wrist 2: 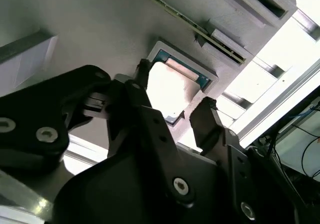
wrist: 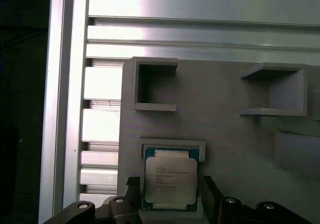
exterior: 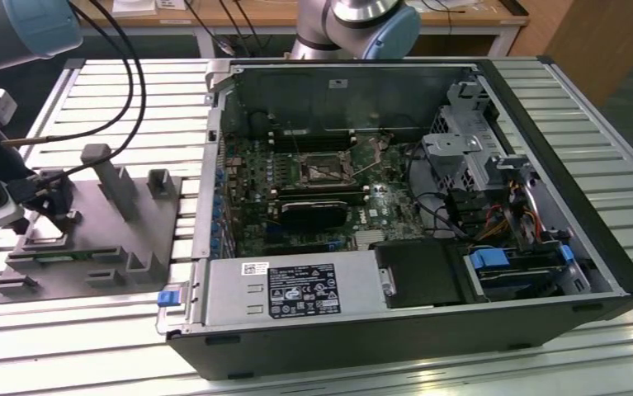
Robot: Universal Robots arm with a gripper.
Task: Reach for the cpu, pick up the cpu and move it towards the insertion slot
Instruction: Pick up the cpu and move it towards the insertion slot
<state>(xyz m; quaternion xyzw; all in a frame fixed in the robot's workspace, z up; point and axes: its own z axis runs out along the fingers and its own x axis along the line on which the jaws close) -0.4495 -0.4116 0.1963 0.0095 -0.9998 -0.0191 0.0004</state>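
1. cpu (wrist: 170, 181) is lying flat in its shallow recess on the grey fixture (wrist: 225, 134), pale metal top facing up; in the second wrist view the cpu (wrist 2: 172, 87) is sitting in the same framed pocket.
2. You are working the reach-and-grasp step, I judge: the gripper (wrist: 171, 196) is hanging open directly over the chip, with one black finger (wrist: 131, 191) off one edge and its partner off the opposite edge.
3. In the second wrist view the gripper (wrist 2: 175, 87) is straddling the chip, and a fingertip (wrist 2: 209, 109) is standing just beside the chip's edge; I cannot tell whether either tip is touching it.
4. To do this well, you should be centring the chip evenly between the two fingers, so both meet its edges together and it is not being pushed against the recess wall.
5. You should be coming down straight, low enough to catch the thin rim rather than the raised lid, and closing gently.
6. You should be lifting it level, since a tilted chip is likely to snag the pocket.
7. In the exterior view the gripper (exterior: 49, 202) is sitting over the fixture at the exterior view's left, well apart from the insertion slot (exterior: 325, 171) inside the open computer case (exterior: 404, 338).
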